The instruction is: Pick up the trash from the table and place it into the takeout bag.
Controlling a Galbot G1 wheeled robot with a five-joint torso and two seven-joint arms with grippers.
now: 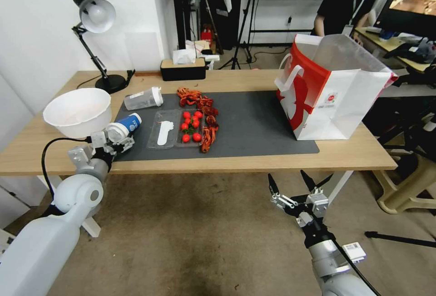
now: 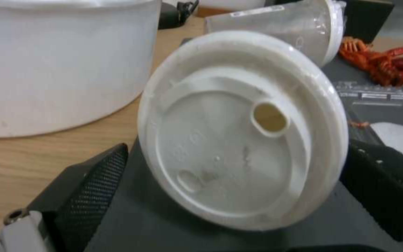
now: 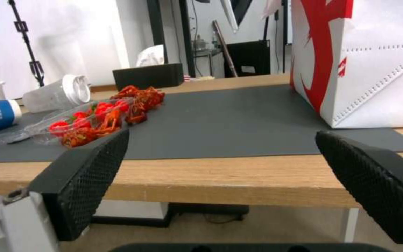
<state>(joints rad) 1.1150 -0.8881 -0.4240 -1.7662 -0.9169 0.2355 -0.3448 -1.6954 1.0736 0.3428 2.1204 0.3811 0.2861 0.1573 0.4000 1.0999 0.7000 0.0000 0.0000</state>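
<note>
A: Looking at the left gripper [image 1: 119,140], I see its jaws spread on both sides of the blue-and-white cup [image 1: 125,127]. The cup lies on its side at the mat's [image 1: 254,123] edge, about eight o'clock from the middle of the worktop [image 1: 354,153]. The left wrist view shows its white lid [image 2: 243,129] facing the camera, with a black pad on each side. I can't tell if the pads touch it yet.

B: What could go wrong?

A: I think the cup could roll or slip, because it is round and lying down. The lid is soft, so a hard squeeze might pop it off. Any drink left inside could drip from the little hole.

B: What is near it?

A: The big white bowl [image 1: 78,111] sits just beside the arm, at nine o'clock. A bump could push it. The clear plastic cup [image 1: 143,98] lies just behind, at ten o'clock. A clear tray of tomatoes [image 1: 175,129] and some red crawfish [image 1: 205,116] are close by on the mat.

B: And the takeout bag [image 1: 334,89]?

A: It stands open far across the worktop, at three o'clock. The food lies between the cup and the bag.

B: The other arm?

A: The right gripper [image 1: 292,180] waits below the worktop's front edge, jaws wide apart.
</note>
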